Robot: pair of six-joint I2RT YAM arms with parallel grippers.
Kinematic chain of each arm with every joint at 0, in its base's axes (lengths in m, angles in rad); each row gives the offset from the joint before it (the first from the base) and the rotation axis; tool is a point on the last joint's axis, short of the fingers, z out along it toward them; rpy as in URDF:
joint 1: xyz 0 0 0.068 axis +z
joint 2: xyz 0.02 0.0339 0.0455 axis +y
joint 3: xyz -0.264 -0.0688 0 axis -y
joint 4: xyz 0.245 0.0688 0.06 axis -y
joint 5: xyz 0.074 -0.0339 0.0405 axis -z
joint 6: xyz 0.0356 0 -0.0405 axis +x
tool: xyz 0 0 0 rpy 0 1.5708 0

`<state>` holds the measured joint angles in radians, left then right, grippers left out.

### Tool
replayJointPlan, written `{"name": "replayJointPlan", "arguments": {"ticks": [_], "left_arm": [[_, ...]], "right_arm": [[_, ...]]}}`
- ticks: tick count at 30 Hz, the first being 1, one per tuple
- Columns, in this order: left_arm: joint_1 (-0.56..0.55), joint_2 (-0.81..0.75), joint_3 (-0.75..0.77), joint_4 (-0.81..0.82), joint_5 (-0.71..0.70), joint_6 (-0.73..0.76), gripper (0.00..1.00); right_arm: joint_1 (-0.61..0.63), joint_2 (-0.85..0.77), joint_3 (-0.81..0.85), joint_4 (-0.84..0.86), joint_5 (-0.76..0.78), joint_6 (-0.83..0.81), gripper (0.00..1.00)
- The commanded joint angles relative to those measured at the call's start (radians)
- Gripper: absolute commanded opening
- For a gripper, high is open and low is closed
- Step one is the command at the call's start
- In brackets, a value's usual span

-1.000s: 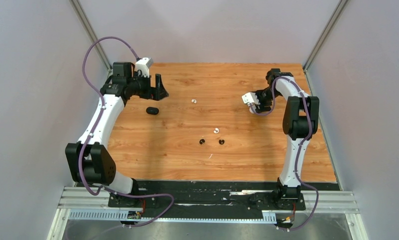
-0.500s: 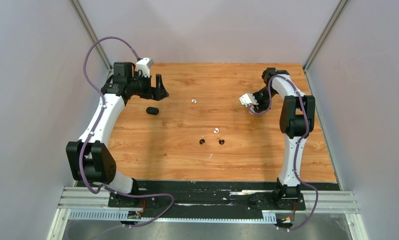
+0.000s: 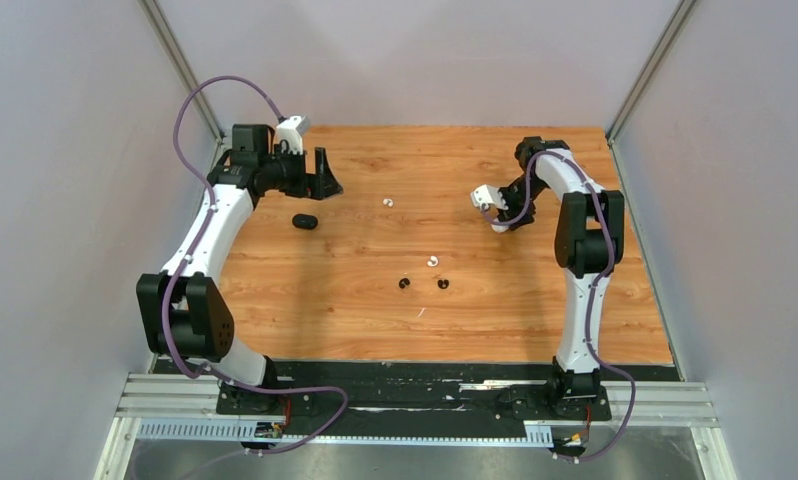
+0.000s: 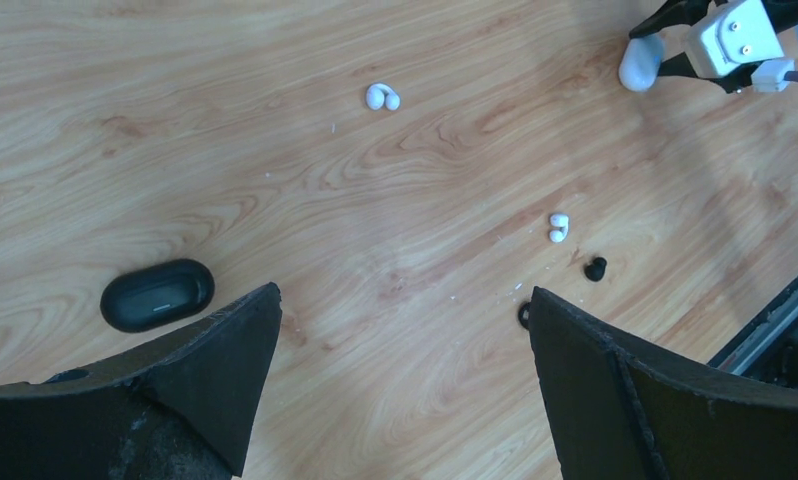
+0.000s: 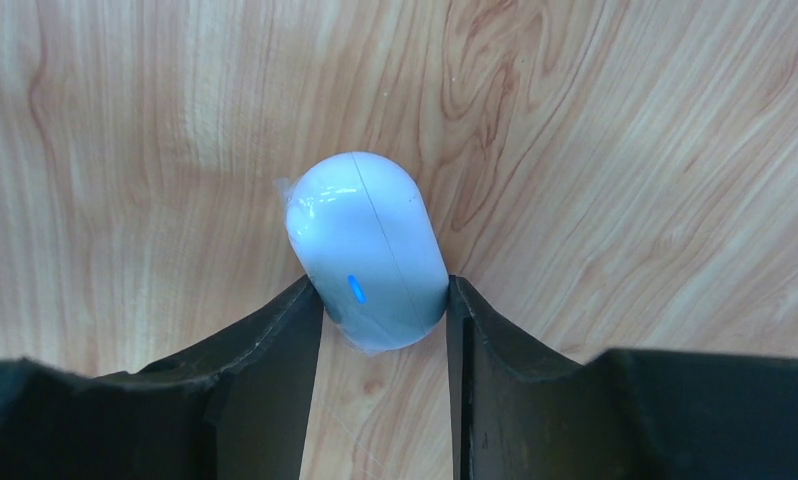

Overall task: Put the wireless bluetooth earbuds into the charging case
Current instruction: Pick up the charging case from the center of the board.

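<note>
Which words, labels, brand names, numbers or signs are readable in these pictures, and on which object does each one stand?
No text can be read in any view.
The white charging case shows no print, only a small blue light.
The black charging case shows no lettering; finer marks would be too small to tell.

Wood-grain table (image 3: 325, 300), black case (image 4: 157, 295), white case (image 5: 367, 250) with blue light (image 5: 354, 288).
</note>
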<state>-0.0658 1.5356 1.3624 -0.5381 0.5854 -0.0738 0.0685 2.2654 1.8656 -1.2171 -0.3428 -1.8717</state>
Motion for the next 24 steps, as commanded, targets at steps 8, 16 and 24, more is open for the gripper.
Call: {"name": "replayJointPlan", "arguments": {"ticks": [8,16,24], "left_arm": [[-0.064,0.038,0.015,0.194,0.034,-0.101,0.93],[-0.127,0.173,0.090,0.336,0.174,-0.164,0.92],[-0.204,0.263,0.126,0.604,0.306,-0.330,0.87]], "right_arm": [[0.024,-0.279,-0.261,0.376,-0.280,0.818,0.21],[0.174,-0.614,-0.570,0.837,-0.146,1.014,0.11],[0.355,-0.734,-0.631,1.168,0.082,1.021,0.07]]}}
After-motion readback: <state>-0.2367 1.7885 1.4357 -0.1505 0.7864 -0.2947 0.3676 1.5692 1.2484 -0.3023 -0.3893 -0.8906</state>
